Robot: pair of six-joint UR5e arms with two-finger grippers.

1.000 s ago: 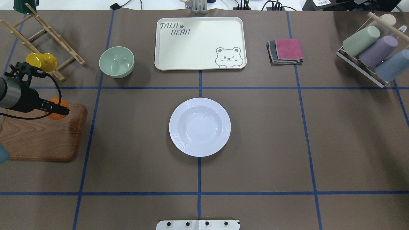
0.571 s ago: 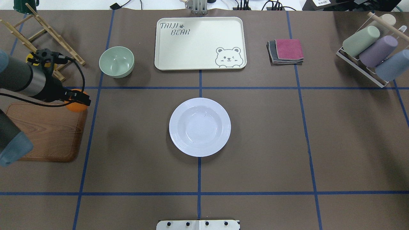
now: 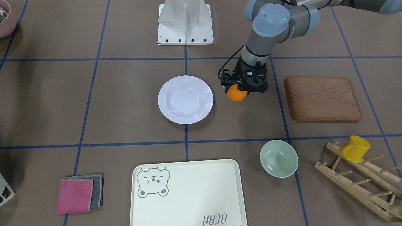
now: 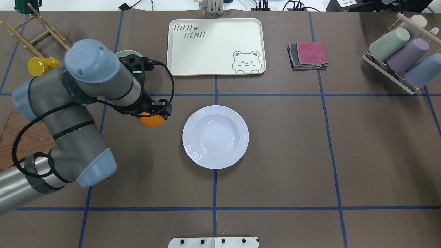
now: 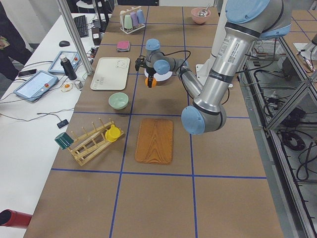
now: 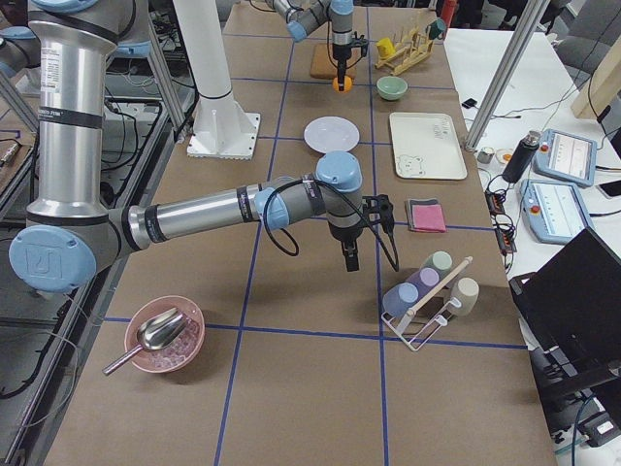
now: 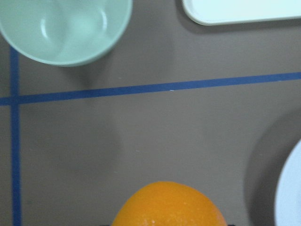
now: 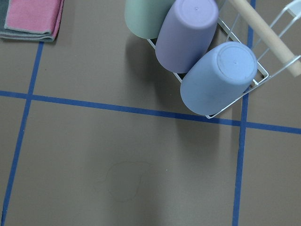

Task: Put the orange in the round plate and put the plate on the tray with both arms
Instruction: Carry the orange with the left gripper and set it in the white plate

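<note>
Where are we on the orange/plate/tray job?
Done: the orange is gripped by the left gripper. In hand: carrying it, now beside the round plate, which is empty. Left: drop it in, then lift the plate onto the bare tray; the right gripper hangs by the cup rack.

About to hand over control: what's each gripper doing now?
Left gripper: shut on the orange.
Right gripper: open or shut cannot be told.

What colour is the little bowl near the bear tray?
The bowl is pale green; the exterior front-facing view shows it best.
</note>
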